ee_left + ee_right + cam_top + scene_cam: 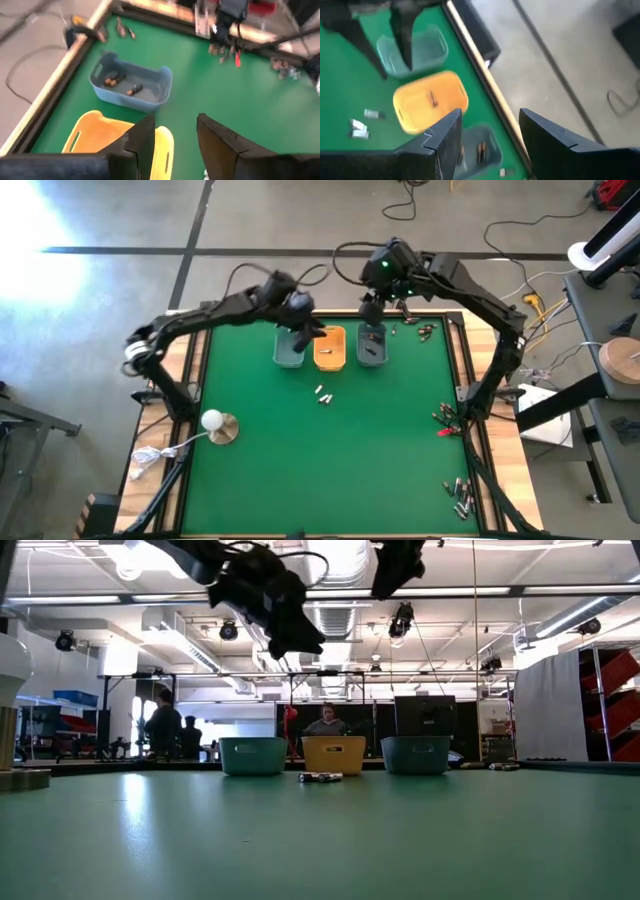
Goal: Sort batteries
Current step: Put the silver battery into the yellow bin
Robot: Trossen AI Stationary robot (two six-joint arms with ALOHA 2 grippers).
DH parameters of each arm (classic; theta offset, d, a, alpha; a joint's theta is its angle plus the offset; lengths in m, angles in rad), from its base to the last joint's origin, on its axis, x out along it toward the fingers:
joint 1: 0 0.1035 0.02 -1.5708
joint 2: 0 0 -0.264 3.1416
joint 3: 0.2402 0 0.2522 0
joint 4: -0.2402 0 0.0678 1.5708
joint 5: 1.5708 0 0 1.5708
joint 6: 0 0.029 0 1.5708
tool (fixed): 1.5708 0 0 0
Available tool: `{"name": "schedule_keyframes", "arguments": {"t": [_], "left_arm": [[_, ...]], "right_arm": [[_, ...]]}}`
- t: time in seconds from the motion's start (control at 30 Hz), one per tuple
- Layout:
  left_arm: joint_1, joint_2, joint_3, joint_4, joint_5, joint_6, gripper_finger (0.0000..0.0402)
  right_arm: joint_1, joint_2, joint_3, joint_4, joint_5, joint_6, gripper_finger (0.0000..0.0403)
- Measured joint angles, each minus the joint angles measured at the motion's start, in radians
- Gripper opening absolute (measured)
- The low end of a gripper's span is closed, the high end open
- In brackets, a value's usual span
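On the left of the green felt-covered surface (300,470) stands a white ball on a round brass-coloured base (213,421), with a white cable trailing off toward the wooden edge. Further in, the left gripper (300,337) hangs above the grey-blue rectangular plastic tray (289,348) at the far side; its two dark fingers (142,142) stand apart with nothing between them. Just beside that tray sits the orange-yellow rectangular plastic tray (330,349), which holds at least one small dark cell, and next to it the second grey-blue tray (372,347), with a few small dark cells (120,82) lying on its floor. In front of the orange tray, on bare felt, lie a few small silvery cylindrical batteries (322,393), close together. The right gripper (372,310) hovers over the second grey-blue tray, its fingers (445,137) also parted and empty. More small batteries (425,331) are scattered at the far right corner, a few more and a red object lie along the right edge, and another cluster of cells (459,496) rests near the right front corner. Beyond the surface, the low view shows people in the room behind the trays
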Motion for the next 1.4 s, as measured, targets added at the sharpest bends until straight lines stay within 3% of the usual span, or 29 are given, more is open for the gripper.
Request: {"name": "schedule_keyframes", "arguments": {"t": [0.13,0.27,0.43,0.57,0.8,0.97,1.1,1.27,1.4], "left_arm": [[-0.062,-0.117,-0.190,0.149,-0.013,-0.047,0.0119],[-0.162,-0.155,-0.296,0.192,-0.053,-0.077,0.0118],[-0.282,-0.151,-0.373,0.198,-0.237,-0.143,0.0118],[-0.341,-0.148,-0.426,0.236,-0.313,-0.229,0.0118],[-0.372,-0.136,-0.505,0.368,-0.319,-0.290,0.0118],[-0.388,-0.089,-0.536,0.360,-0.319,-0.288,0.0118],[-0.438,-0.066,-0.539,0.342,-0.375,-0.326,0.0118],[-0.487,-0.010,-0.536,0.368,-0.650,-0.336,0.0118],[-0.474,0.067,-0.529,0.465,-0.684,-0.345,0.0118]], "right_arm": [[0.020,-0.033,-0.062,0.157,-0.052,-0.035,0.0192],[0.070,-0.071,-0.152,0.268,-0.079,-0.045,0.0192],[0.196,-0.149,-0.327,0.344,-0.077,-0.020,0.0191],[0.299,-0.212,-0.499,0.414,-0.073,0.039,0.0185],[0.418,-0.283,-0.823,0.571,-0.069,0.205,0.0168],[0.519,-0.300,-0.945,0.614,-0.060,0.352,0.0158],[0.636,-0.298,-0.953,0.614,0.060,0.451,0.0146],[0.753,-0.294,-0.932,0.615,0.254,0.570,0.0135],[0.782,-0.300,-0.931,0.613,0.328,0.645,0.0132]]}}
